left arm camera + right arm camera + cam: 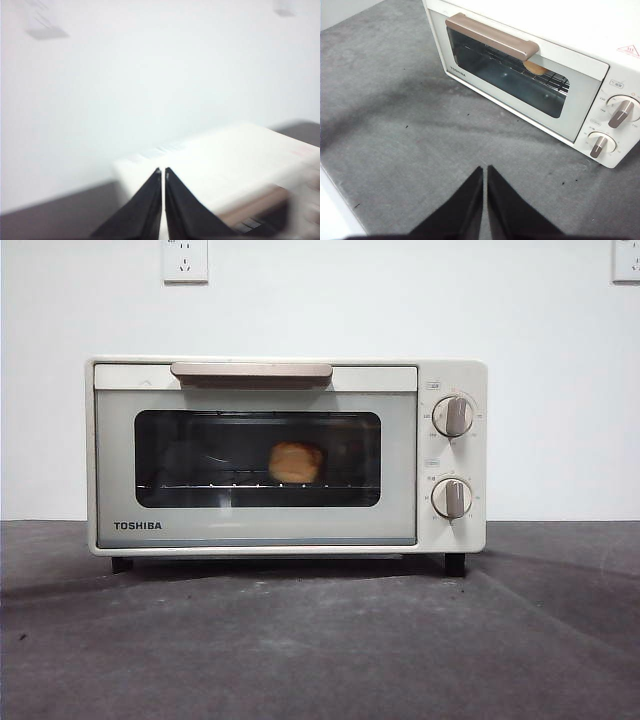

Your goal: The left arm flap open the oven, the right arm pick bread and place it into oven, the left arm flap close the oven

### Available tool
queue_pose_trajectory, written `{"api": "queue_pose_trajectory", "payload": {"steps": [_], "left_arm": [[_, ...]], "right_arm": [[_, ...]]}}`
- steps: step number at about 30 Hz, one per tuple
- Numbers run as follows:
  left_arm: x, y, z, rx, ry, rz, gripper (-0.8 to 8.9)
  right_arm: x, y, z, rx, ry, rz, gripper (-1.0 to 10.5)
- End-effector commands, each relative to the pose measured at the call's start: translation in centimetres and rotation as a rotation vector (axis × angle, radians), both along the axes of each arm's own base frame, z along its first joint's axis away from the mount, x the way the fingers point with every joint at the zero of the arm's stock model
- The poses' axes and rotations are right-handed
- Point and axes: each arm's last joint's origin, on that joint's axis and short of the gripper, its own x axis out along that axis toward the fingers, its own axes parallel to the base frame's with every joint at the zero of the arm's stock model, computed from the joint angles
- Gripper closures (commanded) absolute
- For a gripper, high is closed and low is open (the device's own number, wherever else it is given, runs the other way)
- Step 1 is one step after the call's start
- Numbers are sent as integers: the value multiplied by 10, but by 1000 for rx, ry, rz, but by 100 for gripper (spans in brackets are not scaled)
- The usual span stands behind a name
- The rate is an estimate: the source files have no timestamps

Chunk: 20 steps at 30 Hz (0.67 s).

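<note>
Now bread (296,462) sitting on rack inside oven (286,455), door shut. Left claw (163,172) closed, empty, hovering out in front of oven; right claw (484,170) closed, empty, over tabletop (410,135) out front.

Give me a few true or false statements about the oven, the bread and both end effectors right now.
1. The oven door is shut. True.
2. The bread lies on the table in front of the oven. False: it sits on the rack inside, behind the glass.
3. The right end effector holds the bread. False: its jaws are shut on nothing, above the grey table.
4. The left end effector is shut. True.
5. The oven has three knobs. False: two.
</note>
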Motion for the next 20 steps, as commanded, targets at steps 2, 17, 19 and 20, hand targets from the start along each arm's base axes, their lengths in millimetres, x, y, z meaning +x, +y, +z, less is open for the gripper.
{"api": "queue_pose_trajectory", "payload": {"steps": [2,17,19,20], "left_arm": [[-2,7,-24,-5,-79,133,797],[-1,14,-141,8,74,242,797],[-1,14,-149,11,92,242,797],[0,14,-154,12,99,242,797]], "right_arm": [[0,2,3,13,-6,0,937],[0,2,3,13,-6,0,937],[0,2,3,13,-6,0,937],[0,2,3,13,-6,0,937]]}}
